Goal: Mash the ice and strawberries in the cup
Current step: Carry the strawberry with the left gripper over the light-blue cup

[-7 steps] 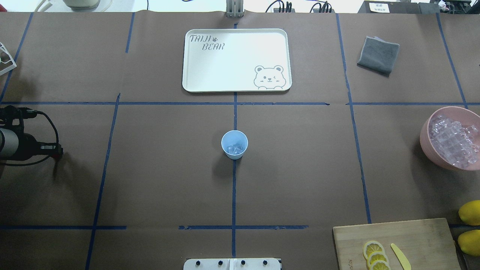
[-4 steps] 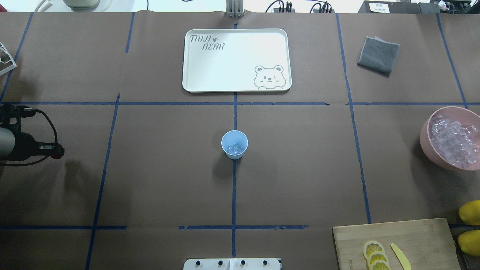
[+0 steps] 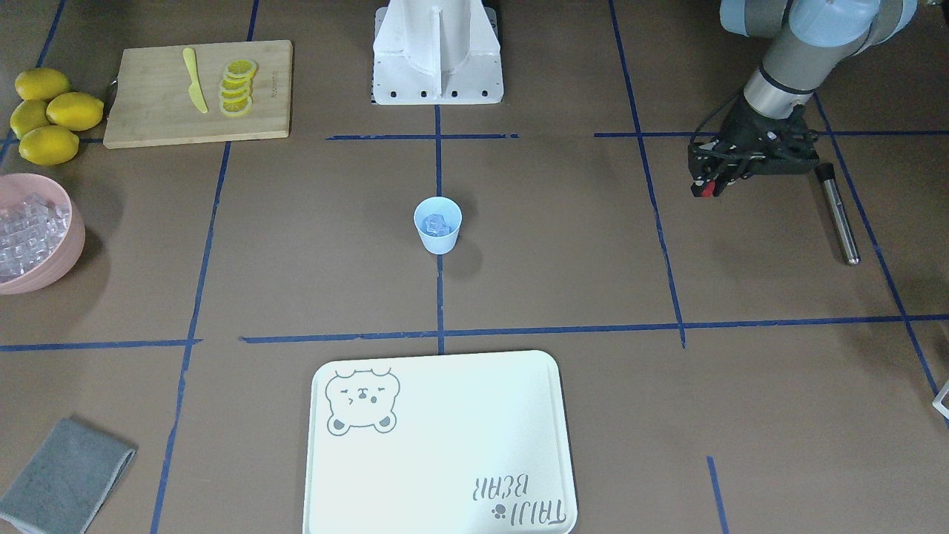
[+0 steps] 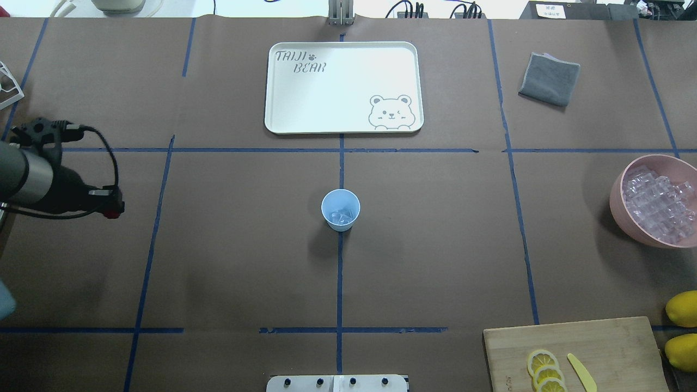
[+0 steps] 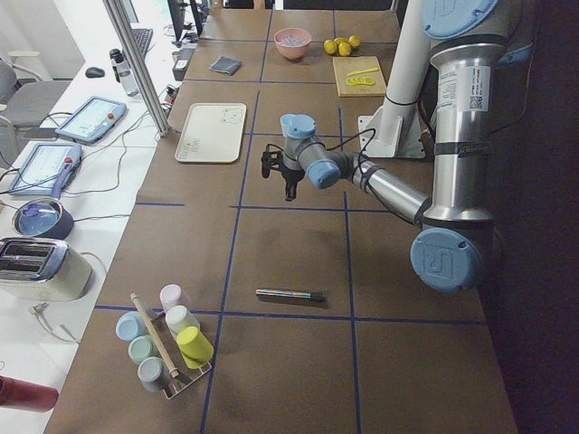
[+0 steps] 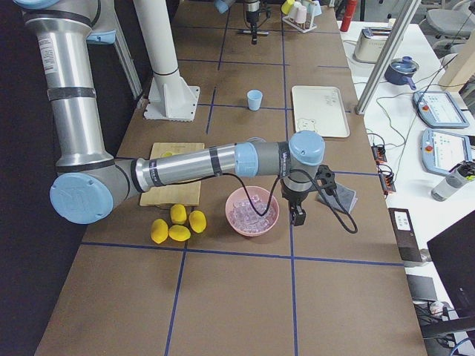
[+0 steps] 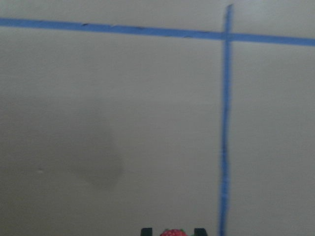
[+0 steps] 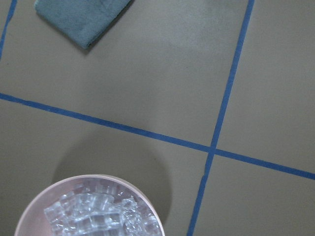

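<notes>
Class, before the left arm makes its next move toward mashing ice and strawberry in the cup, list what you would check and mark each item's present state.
1. Strawberry held in left gripper: ok.
2. Cup upright: ok.
3. Ice already in the Cup: ok.
4. Strawberry in the Cup: not ok, not yet done.
5. Metal rod lying ungripped: ok.
6. Right gripper open or shut: cannot tell.

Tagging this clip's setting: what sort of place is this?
Probably a robotics lab bench staged as a drinks station: a tape-gridded table, a robot arm near operator tablets, and a pink bowl of ice.
</notes>
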Tool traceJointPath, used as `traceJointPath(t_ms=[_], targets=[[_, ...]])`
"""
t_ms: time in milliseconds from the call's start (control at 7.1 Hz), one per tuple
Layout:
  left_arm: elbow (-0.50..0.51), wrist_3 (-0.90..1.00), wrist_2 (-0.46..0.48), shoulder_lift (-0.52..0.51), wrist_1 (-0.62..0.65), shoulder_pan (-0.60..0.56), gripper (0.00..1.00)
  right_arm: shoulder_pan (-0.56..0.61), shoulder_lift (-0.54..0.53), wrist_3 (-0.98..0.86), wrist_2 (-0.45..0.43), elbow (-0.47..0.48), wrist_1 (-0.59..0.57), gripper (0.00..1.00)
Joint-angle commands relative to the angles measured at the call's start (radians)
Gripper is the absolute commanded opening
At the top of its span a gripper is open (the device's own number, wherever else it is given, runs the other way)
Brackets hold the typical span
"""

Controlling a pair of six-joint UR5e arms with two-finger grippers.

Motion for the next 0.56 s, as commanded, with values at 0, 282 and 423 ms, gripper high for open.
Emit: traceJointPath(t_ms=[0, 282, 423], targets=[[-0.017, -0.127, -0.004, -0.26, 0.262, 0.021, 0.0, 0.048, -0.095, -0.029, 0.002, -0.089, 0.203, 0.99], [0.031, -0.243, 0.0, -0.424, 0.275, 0.094, 0.0, 0.069, -0.139, -0.021, 0.003, -0.089, 0.236, 0.99], [0.086, -0.318, 0.008, -0.509, 0.272, 0.137, 0.0, 0.069, -0.14, -0.021, 0.014, -0.089, 0.236, 0.99]])
